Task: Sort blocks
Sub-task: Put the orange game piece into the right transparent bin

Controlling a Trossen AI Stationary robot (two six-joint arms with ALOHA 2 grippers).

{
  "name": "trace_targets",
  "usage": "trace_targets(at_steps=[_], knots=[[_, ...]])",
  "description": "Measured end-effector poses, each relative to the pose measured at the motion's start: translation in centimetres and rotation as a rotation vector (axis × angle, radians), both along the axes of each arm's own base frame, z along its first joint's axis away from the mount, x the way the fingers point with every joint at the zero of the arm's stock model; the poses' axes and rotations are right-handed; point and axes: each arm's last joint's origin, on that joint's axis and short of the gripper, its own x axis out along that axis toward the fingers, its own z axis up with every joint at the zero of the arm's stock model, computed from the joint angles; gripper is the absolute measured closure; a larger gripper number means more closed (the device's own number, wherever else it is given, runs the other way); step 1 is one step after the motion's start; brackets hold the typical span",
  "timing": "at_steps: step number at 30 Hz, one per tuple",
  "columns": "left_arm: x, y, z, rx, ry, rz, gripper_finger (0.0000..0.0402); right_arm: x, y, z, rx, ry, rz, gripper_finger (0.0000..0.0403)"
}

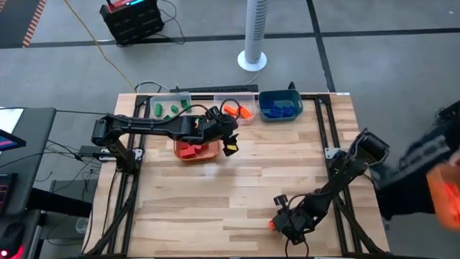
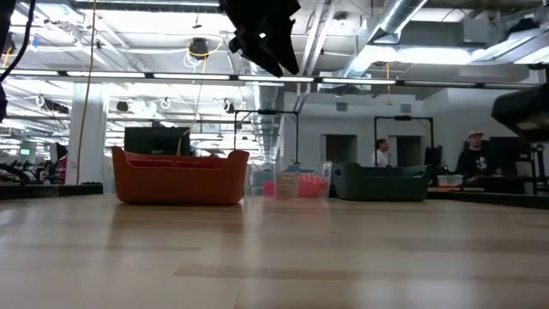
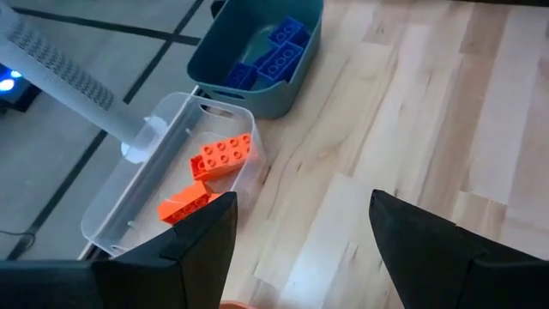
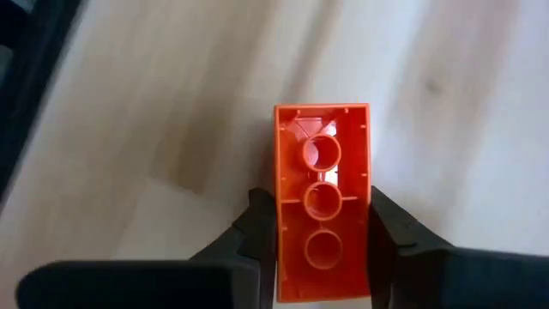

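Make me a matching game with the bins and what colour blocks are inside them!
Things:
1. teal bin
2. orange bin
3. clear bin with a fan pole beside it
4. right pincer

Colours:
A. orange blocks inside
B. red blocks inside
C. blue blocks inside
D. shut on one orange block, hollow side showing

Pairs: 1-C, 2-B, 3-A, 4-D

Four bins, two orange blocks in the clear one.
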Motion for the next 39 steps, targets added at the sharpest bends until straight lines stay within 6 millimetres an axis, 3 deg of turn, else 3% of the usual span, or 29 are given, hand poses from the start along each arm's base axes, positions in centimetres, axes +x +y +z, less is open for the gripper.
trace_targets(at_steps=[15, 24, 30, 39], knots=[[0.1, 0.8, 0.1, -0.046, -0.032, 0.005, 0.0143, -0.2, -5.1, 5.3, -0.129, -0.082, -0.060, 0.0286], [0.1, 1.8, -0.1, -0.335, -0.145, 0.058, 0.0143, 1.4, -8.6, 7.2, -0.154, -0.175, -0.193, 0.0286], [-0.1, 3.4, -0.1, -0.501, -0.196, 0.109, 0.0158, 2.5, -9.6, 8.6, -0.101, -0.307, -0.269, 0.0286], [-0.1, 3.9, -0.1, -0.530, -0.197, 0.100, 0.0173, 3.6, -10.4, 9.1, -0.065, -0.370, -0.319, 0.0287]])
